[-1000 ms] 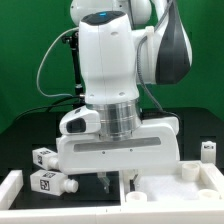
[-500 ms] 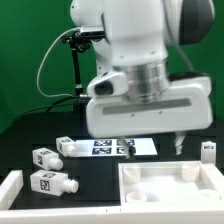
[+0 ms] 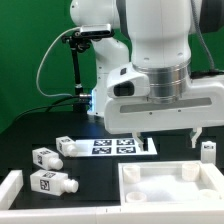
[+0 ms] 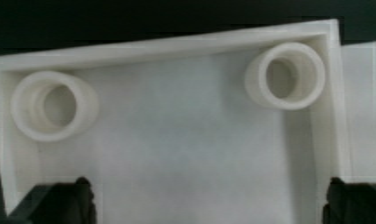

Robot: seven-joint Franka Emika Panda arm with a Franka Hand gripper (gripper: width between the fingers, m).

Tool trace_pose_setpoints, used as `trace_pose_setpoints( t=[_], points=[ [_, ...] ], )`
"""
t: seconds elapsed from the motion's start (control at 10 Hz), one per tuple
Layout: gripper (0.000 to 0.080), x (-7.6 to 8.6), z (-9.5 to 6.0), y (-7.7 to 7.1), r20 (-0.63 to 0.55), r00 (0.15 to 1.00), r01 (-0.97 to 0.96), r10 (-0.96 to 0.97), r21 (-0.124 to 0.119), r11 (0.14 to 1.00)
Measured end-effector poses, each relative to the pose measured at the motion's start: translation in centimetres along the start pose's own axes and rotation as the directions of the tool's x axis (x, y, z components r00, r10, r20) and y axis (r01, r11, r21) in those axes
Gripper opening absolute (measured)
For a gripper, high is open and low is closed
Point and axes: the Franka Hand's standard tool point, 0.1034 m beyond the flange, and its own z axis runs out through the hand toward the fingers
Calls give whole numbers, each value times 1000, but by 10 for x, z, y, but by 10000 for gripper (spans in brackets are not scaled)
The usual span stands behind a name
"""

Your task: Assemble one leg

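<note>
Several stubby white legs with tag markers lie on the black table: one (image 3: 42,156) and another (image 3: 50,184) at the exterior view's left, one (image 3: 68,146) by the marker board, one (image 3: 207,150) at the far right. The large white panel (image 3: 190,186) with raised rims and round sockets lies at the front right. My gripper (image 3: 165,143) hangs open and empty above the panel's far edge. In the wrist view the panel (image 4: 176,120) fills the picture with two round sockets (image 4: 52,105) (image 4: 291,75), and my gripper (image 4: 211,205) shows only its dark fingertips (image 4: 69,205), wide apart.
The marker board (image 3: 115,146) lies flat behind the panel in the middle of the table. A white raised wall (image 3: 14,186) runs along the front left corner. A black stand with cables (image 3: 80,70) rises at the back left.
The arm has risen from low over the panel's front left corner and swung toward the exterior view's right. The gripper has opened wide and is empty.
</note>
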Motion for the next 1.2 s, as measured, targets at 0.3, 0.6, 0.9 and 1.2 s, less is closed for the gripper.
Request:
trace_pose_setpoints(
  t=[0.3,0.6,0.9,1.2],
  points=[
    [649,-37,-15,-47,9,999,-44,44,5,999],
    [649,-47,-15,-48,194,980,-39,41,-14,999],
    [649,-57,0,-52,395,914,-89,95,-33,995],
    [649,-71,6,-71,512,855,-42,87,-99,994]
  ],
)
